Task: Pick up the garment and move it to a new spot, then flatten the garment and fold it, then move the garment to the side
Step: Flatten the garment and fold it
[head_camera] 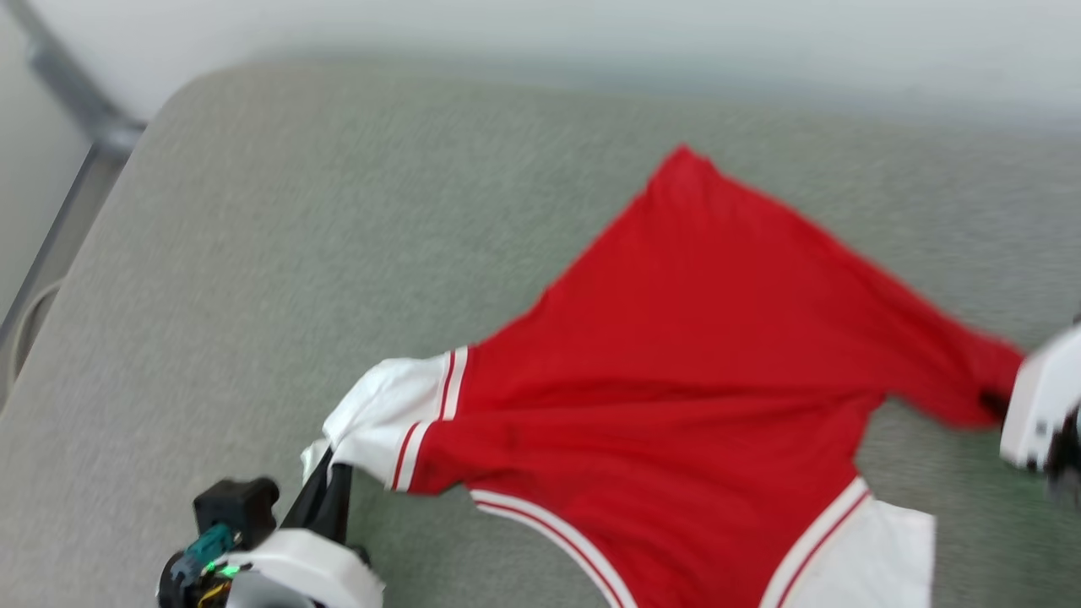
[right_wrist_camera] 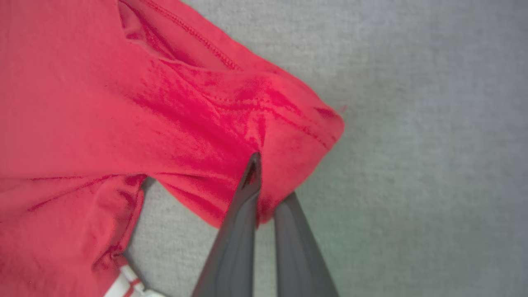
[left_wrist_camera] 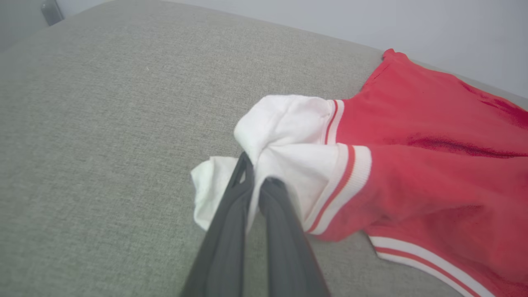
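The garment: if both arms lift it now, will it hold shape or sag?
Probably floppy: the garment bunches where the left gripper pinches its white sleeve, so the middle would likely sag. It looks thin and light, creasing toward the right gripper, shut on a red corner. Each pinch takes little cloth, so a sharp tug might slip it.

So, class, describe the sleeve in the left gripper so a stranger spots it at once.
On the grey-green surface lies a red garment. At its left end is a bunched white sleeve with red-striped trim, pinched by the left gripper; the other white sleeve lies flat and free.
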Robot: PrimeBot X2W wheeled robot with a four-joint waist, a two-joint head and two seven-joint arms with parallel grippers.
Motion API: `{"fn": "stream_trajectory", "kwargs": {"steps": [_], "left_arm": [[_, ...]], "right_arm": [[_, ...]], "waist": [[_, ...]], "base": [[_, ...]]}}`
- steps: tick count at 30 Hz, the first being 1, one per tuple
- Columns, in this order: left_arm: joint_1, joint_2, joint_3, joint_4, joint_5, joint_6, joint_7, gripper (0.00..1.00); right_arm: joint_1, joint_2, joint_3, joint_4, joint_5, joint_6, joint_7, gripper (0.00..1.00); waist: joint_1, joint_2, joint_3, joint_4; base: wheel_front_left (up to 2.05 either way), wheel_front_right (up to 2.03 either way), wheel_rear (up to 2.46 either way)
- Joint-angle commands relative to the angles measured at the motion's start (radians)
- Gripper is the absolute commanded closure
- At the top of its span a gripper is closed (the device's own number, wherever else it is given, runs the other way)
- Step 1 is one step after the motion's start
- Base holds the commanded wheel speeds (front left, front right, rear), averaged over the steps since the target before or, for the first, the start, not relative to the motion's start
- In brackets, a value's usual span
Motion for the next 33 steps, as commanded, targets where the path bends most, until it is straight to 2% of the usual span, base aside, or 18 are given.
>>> {"fn": "stream_trajectory", "kwargs": {"steps": [1,6,10,14,18,22,23,30,33], "left_arm": [[0.022,0.011,0.005,0.010,-0.006,0.005,0.003,1.00],[0.078,0.033,0.025,0.036,-0.030,0.016,0.013,1.00],[0.117,0.043,0.031,0.053,-0.046,0.018,0.021,1.00],[0.128,0.048,0.028,0.064,-0.053,0.013,0.030,1.00],[0.131,0.050,0.028,0.069,-0.059,0.013,0.029,1.00],[0.124,0.051,0.024,0.070,-0.060,0.011,0.031,1.00],[0.120,0.052,0.023,0.067,-0.059,0.010,0.032,1.00],[0.096,0.051,0.011,0.048,-0.046,0.013,0.033,1.00],[0.080,0.046,0.007,0.029,-0.042,0.018,0.029,1.00]], "right_arm": [[0.075,0.007,-0.006,-0.029,0.017,-0.002,-0.006,1.00],[0.303,0.042,-0.037,-0.198,0.050,-0.001,-0.009,1.00],[0.468,0.100,-0.083,-0.331,0.050,-0.001,0.007,1.00],[0.621,0.187,-0.119,-0.442,0.048,-0.001,0.005,1.00],[0.718,0.237,-0.133,-0.476,0.069,-0.001,0.000,1.00],[0.734,0.248,-0.126,-0.455,0.102,-0.001,-0.066,1.00],[0.728,0.249,-0.118,-0.447,0.123,-0.001,-0.098,0.00],[0.655,0.249,-0.089,-0.474,0.101,-0.001,-0.424,0.00],[0.598,0.248,-0.077,-0.463,0.077,-0.001,-0.526,0.00]], "waist": [[0.0000,0.0000,-0.096,-0.090],[0.0000,0.0000,-0.163,-0.153],[0.0000,0.0000,-0.191,-0.194],[0.0000,0.0000,-0.197,-0.214],[0.0000,0.0000,-0.194,-0.226],[0.0000,0.0000,-0.190,-0.228],[0.0000,0.0000,-0.189,-0.226],[0.0000,0.0000,-0.175,-0.200],[0.0000,0.0000,-0.166,-0.186]], "base": [[0.00,0.00,0.00],[0.00,0.00,0.00],[0.00,0.00,0.00],[0.00,0.00,0.00],[0.00,0.00,0.00],[0.00,0.00,0.00],[0.00,0.00,0.00],[0.00,0.00,0.00],[0.00,0.00,0.00]]}}
